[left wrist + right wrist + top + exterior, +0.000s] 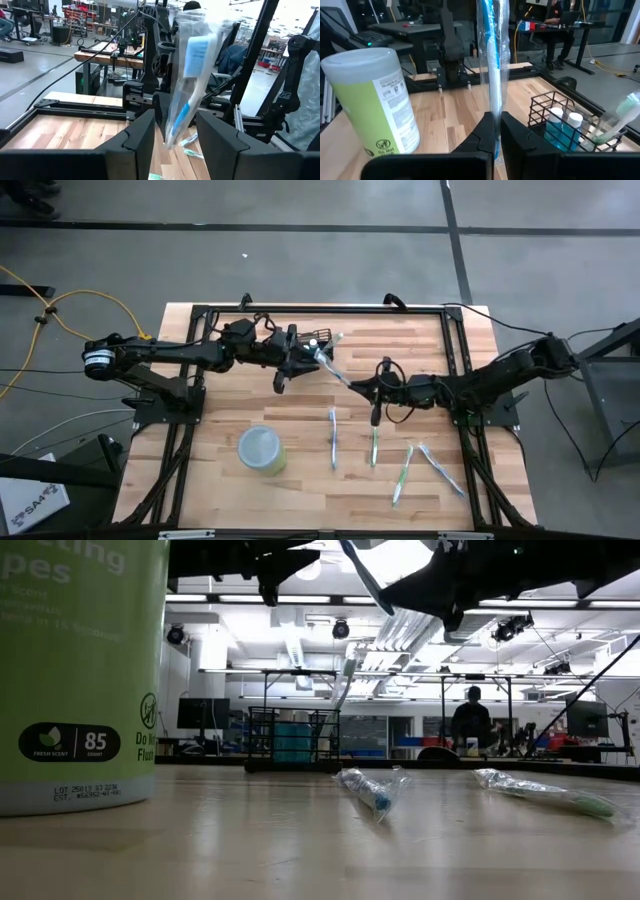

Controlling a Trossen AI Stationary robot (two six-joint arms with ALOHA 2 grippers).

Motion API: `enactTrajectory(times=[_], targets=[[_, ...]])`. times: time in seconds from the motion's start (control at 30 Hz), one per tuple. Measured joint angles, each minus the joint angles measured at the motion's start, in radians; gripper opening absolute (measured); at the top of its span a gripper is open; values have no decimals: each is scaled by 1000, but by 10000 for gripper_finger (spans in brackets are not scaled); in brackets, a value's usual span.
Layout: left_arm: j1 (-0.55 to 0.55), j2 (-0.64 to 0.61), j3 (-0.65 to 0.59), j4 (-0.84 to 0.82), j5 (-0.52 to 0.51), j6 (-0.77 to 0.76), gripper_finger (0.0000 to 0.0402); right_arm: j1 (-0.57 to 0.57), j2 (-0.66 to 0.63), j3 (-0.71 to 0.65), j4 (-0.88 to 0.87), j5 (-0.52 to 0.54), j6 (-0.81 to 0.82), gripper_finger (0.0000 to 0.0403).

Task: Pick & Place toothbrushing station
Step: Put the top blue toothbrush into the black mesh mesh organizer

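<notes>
Standing at the table's far edge, the holder point(568, 123) contains blue bottles point(554, 128) and a wrapped toothbrush point(615, 117). Right gripper point(496, 134) pinches another wrapped brush point(492, 55); left gripper point(175, 137) does not yet clasp it, fingers parted.

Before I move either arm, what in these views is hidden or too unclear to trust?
- High view: black wire-mesh holder is largely covered by the left gripper; its contents are too small to tell.
- Left wrist view: the wrapped toothbrush blocks the scene ahead; the holder is not seen.
- Right wrist view: the right gripper pinches a wrapped toothbrush; its top is cut off.
- Low view: both grippers are cut off by the top edge.
</notes>
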Motion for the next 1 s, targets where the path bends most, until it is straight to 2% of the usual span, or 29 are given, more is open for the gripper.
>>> enactTrajectory(times=[0.4, 0.5, 1.0], targets=[[-41, 0, 0, 53, -1, 45, 141, -33, 1, 0, 22, -59, 1, 5], [-51, 0, 0, 62, -33, 49, 141, -34, 1, 0, 37, -78, 0, 4], [-53, 0, 0, 75, -56, 63, 131, -33, 1, 0, 51, -96, 1, 0]])
